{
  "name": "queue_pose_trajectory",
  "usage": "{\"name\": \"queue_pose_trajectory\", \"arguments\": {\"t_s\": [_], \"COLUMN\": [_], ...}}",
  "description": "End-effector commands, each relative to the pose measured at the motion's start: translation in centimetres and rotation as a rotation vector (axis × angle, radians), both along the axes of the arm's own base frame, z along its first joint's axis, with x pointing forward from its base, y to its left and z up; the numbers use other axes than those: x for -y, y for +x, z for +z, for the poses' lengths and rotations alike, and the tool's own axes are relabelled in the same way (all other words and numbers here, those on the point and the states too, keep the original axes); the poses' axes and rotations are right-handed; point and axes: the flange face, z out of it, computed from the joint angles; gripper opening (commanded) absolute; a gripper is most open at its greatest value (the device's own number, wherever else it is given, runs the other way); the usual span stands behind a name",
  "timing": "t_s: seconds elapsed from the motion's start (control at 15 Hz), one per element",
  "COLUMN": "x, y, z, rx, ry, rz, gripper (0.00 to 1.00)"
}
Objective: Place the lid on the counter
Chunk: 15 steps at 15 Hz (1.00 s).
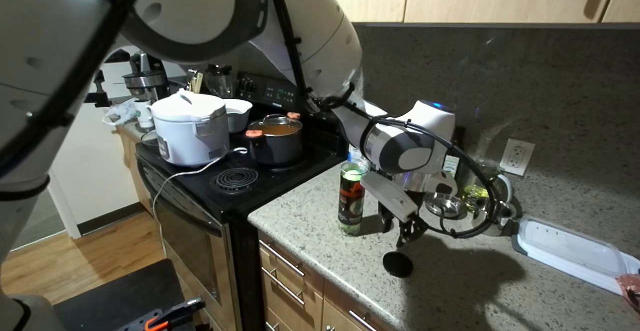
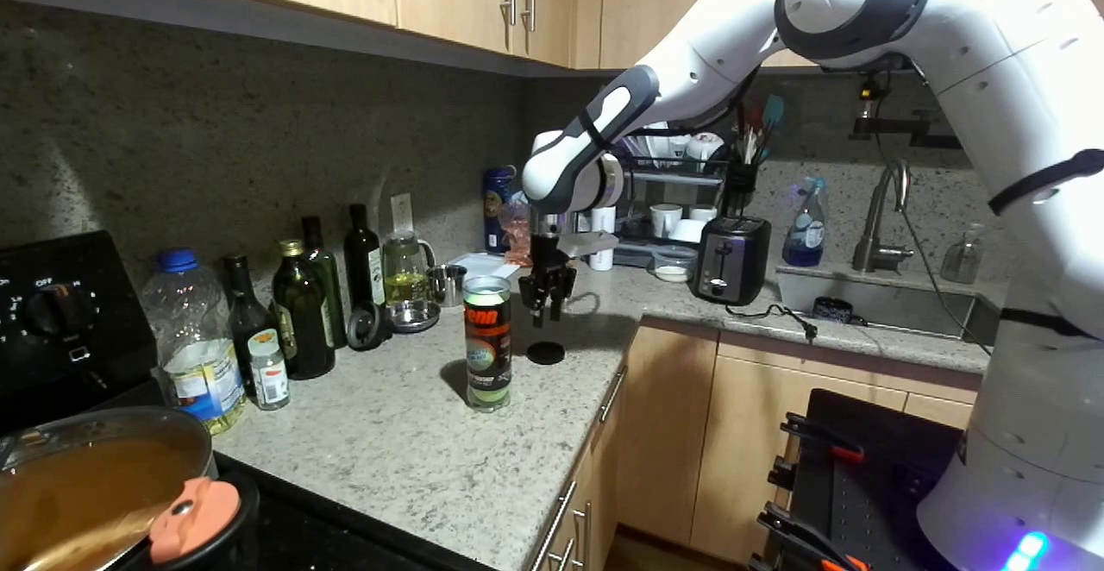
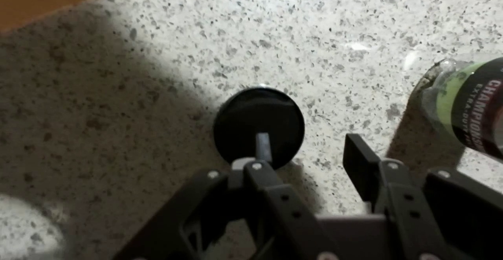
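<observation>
The small round black lid [image 1: 398, 264] lies flat on the speckled granite counter [image 1: 310, 231]. It also shows in an exterior view [image 2: 545, 353] and in the wrist view [image 3: 259, 110]. My gripper [image 1: 394, 237] is open and empty a little above the lid, pointing down, as both exterior views [image 2: 547, 319] show. In the wrist view, one fingertip of the gripper [image 3: 308, 138] overlaps the near part of the lid. The other finger is over bare counter to the right of it. The fingers hold nothing.
A clear tennis-ball can [image 1: 351, 201] with a black and red label stands close to the gripper, toward the stove [image 1: 235, 178]. It also shows in the wrist view [image 3: 475, 103]. Several bottles [image 2: 302, 321], a glass pitcher [image 2: 405, 260] and a steel cup [image 2: 447, 285] stand along the wall.
</observation>
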Motion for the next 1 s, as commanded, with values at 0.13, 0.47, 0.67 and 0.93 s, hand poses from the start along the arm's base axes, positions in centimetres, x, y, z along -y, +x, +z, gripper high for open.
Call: {"name": "queue_pose_trajectory", "arguments": {"t_s": [0.13,0.47,0.67,0.93], "x": [-4.7,-6.1,-6.9,-8.9], "y": [0.8,0.0,-1.0,-3.3], "z": [6.7,12.0,14.7,17.2], "rx": [0.050,0.079,0.083,0.008], "ry": [-0.089,-0.203,-0.247,-0.294], "rz": [0.128,0.189,0.208,0.274], "gripper": [0.85,1.00,1.00,1.00]}}
